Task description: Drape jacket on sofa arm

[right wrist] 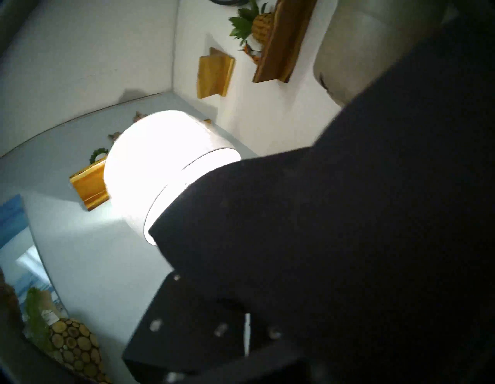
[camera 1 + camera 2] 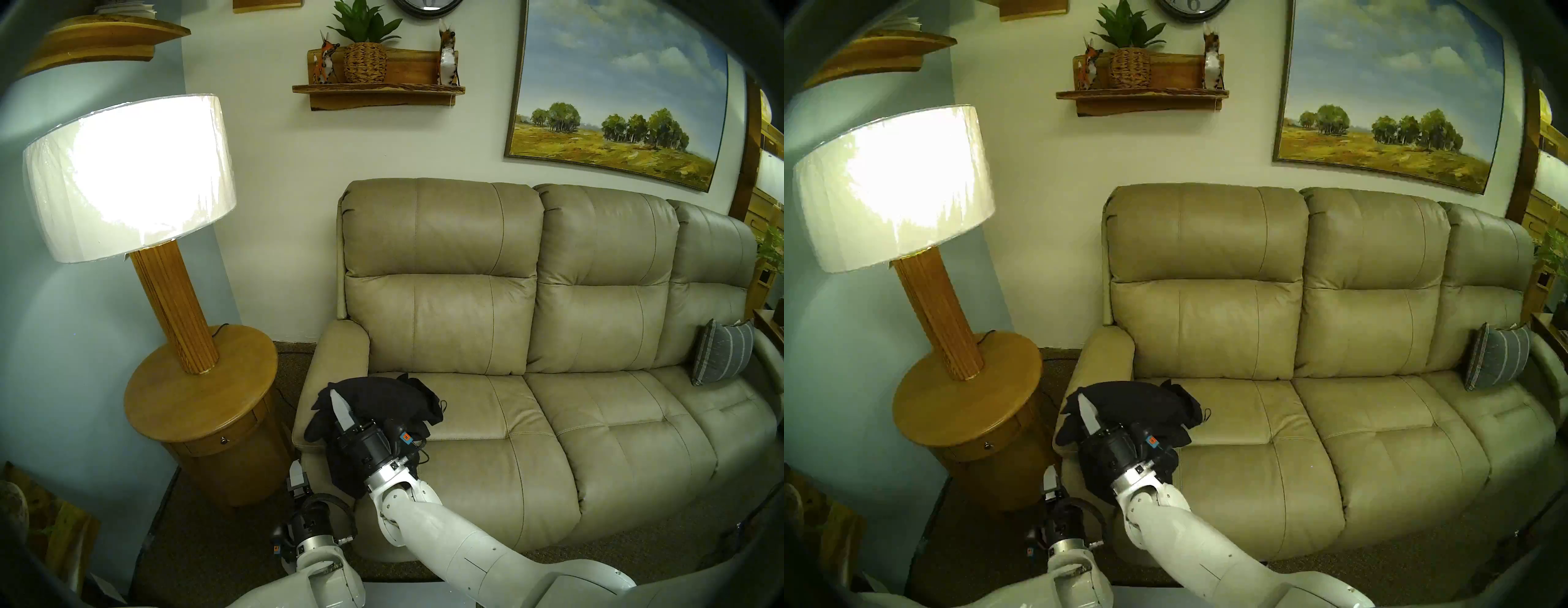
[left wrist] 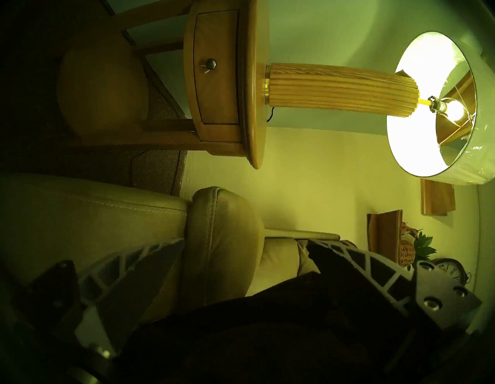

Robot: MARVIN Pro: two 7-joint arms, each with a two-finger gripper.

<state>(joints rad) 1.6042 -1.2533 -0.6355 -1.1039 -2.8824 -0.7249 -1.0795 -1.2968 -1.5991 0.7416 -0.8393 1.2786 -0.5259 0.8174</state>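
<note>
- The jacket [image 2: 382,407] hangs bunched from the right gripper, in front of the sofa arm [image 2: 335,361] and the near seat cushion.
- The right gripper [image 2: 344,409] is clenched on the jacket with one white finger showing; the other is buried in cloth.
- In the right wrist view, black fabric [image 1: 348,214] covers most of the frame and hides both fingers.
- The left gripper [image 2: 297,475] is low, beside the sofa arm's front; in its wrist view the fingers [image 3: 128,270] stand spread apart, and the jacket [image 3: 267,335] fills the space at their base.
- The basket [image 2: 365,63] on the wall shelf holds a green plant.
- The side table's drawer [image 3: 217,67] is closed, its contents hidden.
- The lamp [image 2: 127,178] glares, washing out its shade.
</note>
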